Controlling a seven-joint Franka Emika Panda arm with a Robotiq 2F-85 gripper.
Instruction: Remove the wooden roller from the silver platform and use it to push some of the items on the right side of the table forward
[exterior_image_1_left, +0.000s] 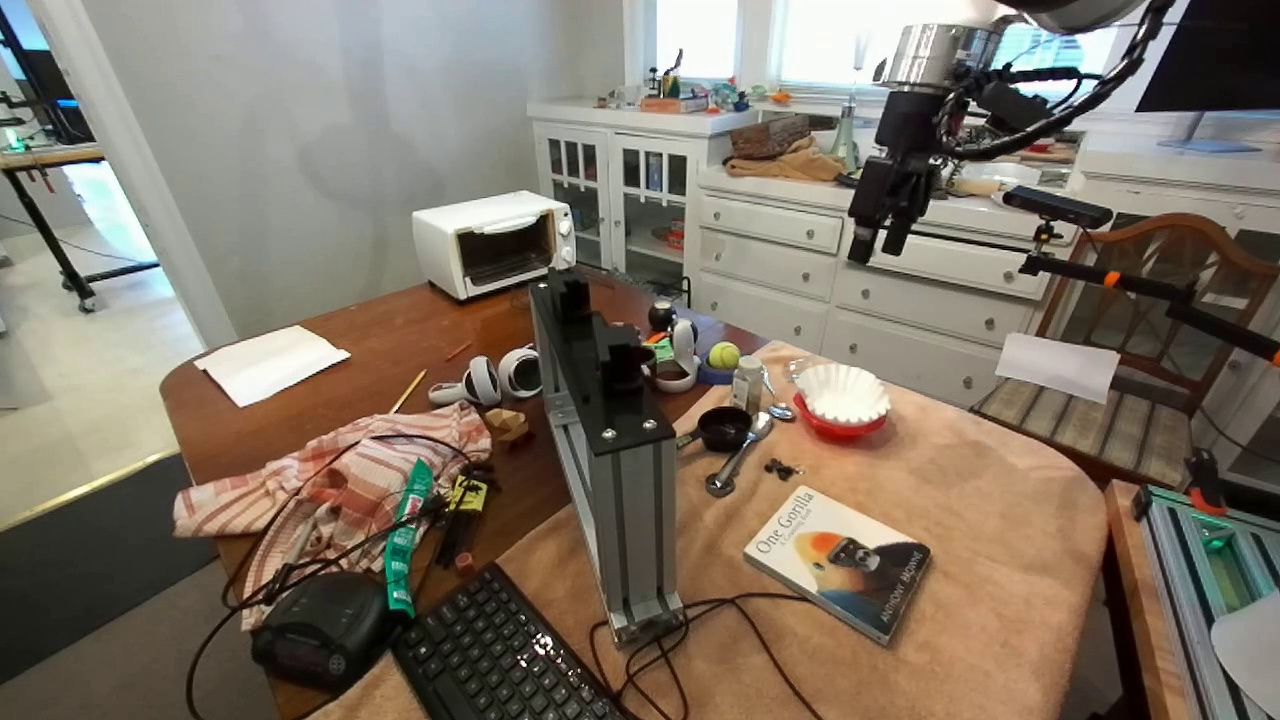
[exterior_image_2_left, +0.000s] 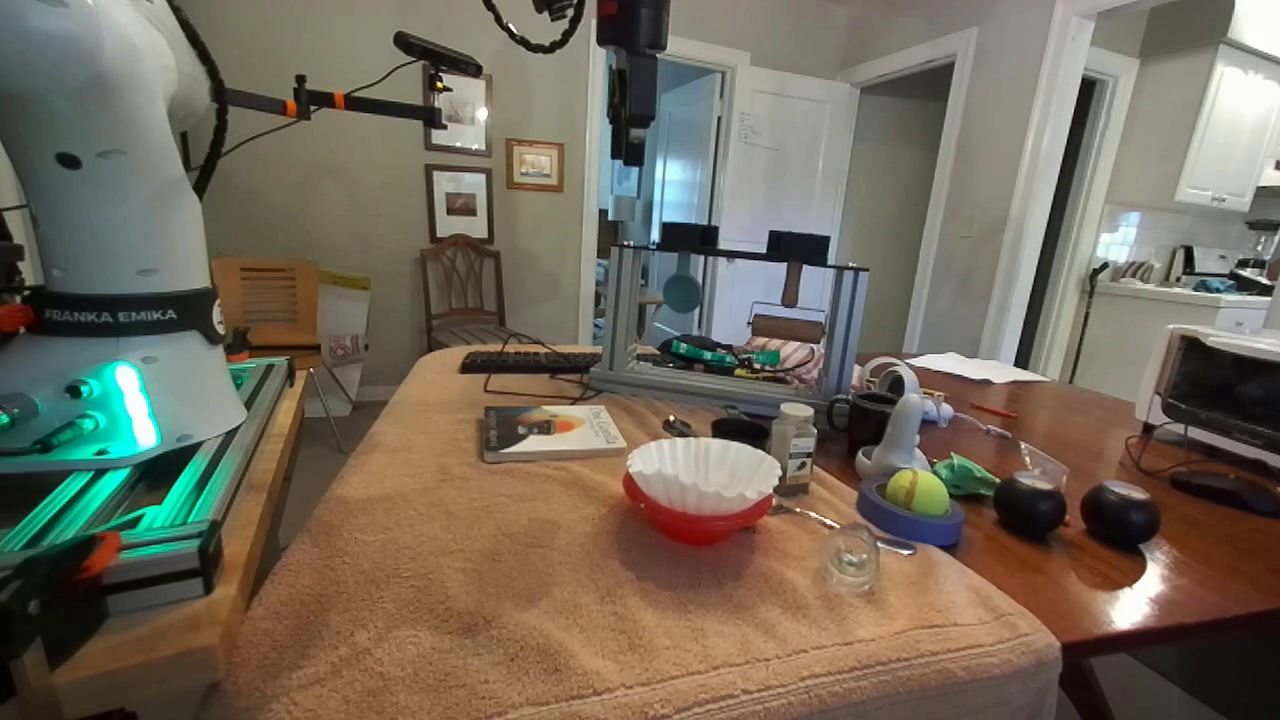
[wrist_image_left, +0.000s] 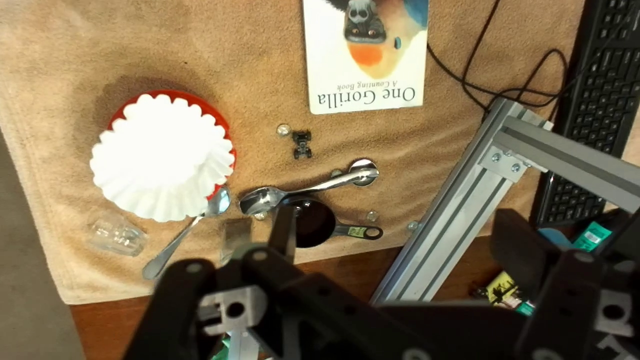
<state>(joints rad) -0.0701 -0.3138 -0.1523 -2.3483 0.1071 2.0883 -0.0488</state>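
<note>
The wooden roller (exterior_image_2_left: 788, 326) hangs by its handle from a black holder (exterior_image_2_left: 797, 246) on the silver platform in an exterior view. The silver platform is an upright frame with a black top plate; it shows in both exterior views (exterior_image_1_left: 640, 540) (exterior_image_2_left: 735, 391) and the wrist view (wrist_image_left: 440, 220). The roller is hidden in the wrist view. My gripper (exterior_image_1_left: 878, 247) is high above the towel-covered table, apart from the platform; it also shows in an exterior view (exterior_image_2_left: 628, 152). In the wrist view, its fingers (wrist_image_left: 395, 220) are wide apart with nothing between them.
A round teal tool (exterior_image_2_left: 683, 292) hangs beside the roller. A book (exterior_image_1_left: 840, 565), a red bowl (exterior_image_1_left: 842, 425) with white paper filters (exterior_image_2_left: 703, 473), a measuring cup (exterior_image_1_left: 724, 428), spoons and a jar (exterior_image_2_left: 793, 450) lie on the towel. A keyboard (exterior_image_1_left: 500, 650) and cables lie near the platform.
</note>
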